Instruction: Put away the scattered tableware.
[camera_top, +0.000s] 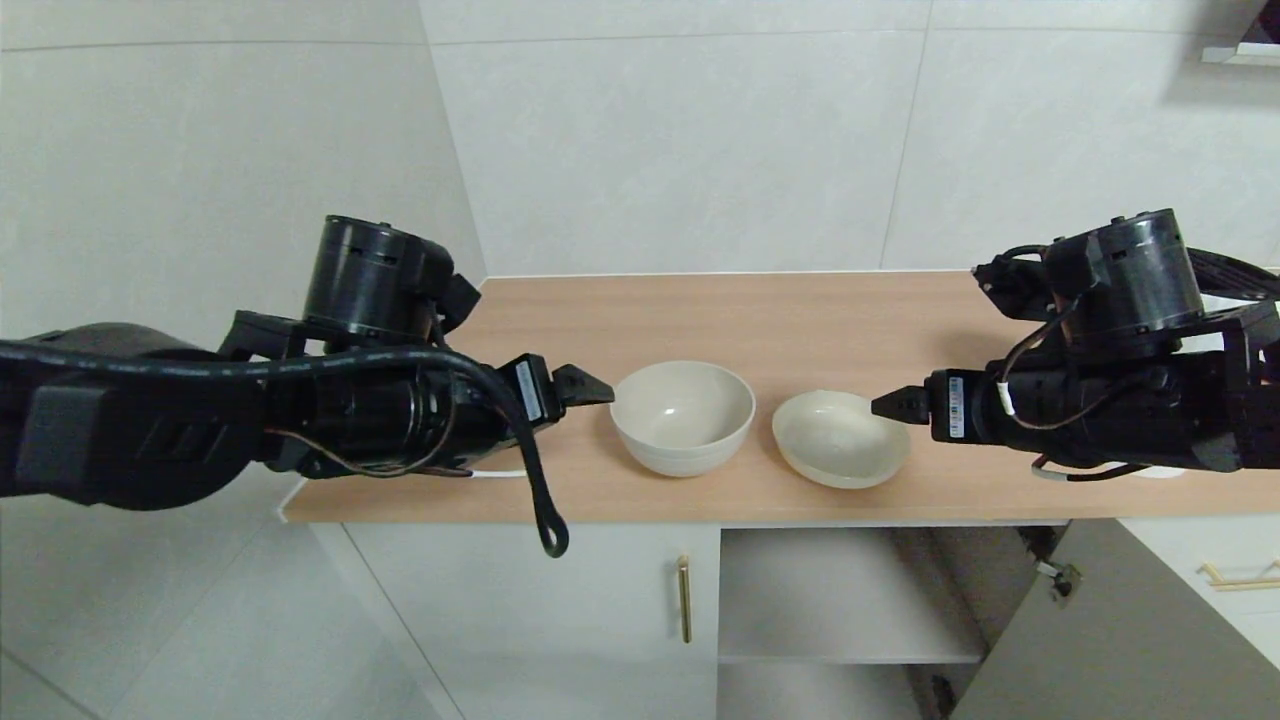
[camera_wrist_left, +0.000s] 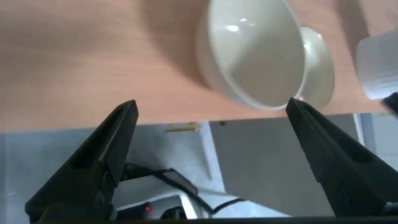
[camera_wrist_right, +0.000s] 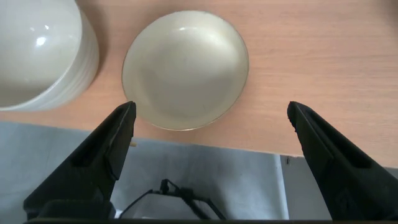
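Observation:
Two bowls stand side by side near the front edge of the wooden counter (camera_top: 800, 320). The deeper white bowl (camera_top: 682, 415) is on the left and the shallow cream bowl (camera_top: 840, 437) on the right, both upright. My left gripper (camera_top: 590, 385) hovers just left of the deep bowl, pointing at it. In the left wrist view the left gripper (camera_wrist_left: 210, 107) is open, with the deep bowl (camera_wrist_left: 252, 53) ahead of it. My right gripper (camera_top: 895, 405) sits at the shallow bowl's right rim. It is open (camera_wrist_right: 210, 109) above the shallow bowl (camera_wrist_right: 185, 68), and the deep bowl (camera_wrist_right: 37, 53) is beside that.
Under the counter a cabinet compartment (camera_top: 840, 600) stands open with a shelf, its door (camera_top: 1100, 640) swung out to the right. To its left is a closed door with a brass handle (camera_top: 684, 598). A white object (camera_wrist_left: 376, 65) sits to the right of the shallow bowl. Tiled walls bound the counter behind and left.

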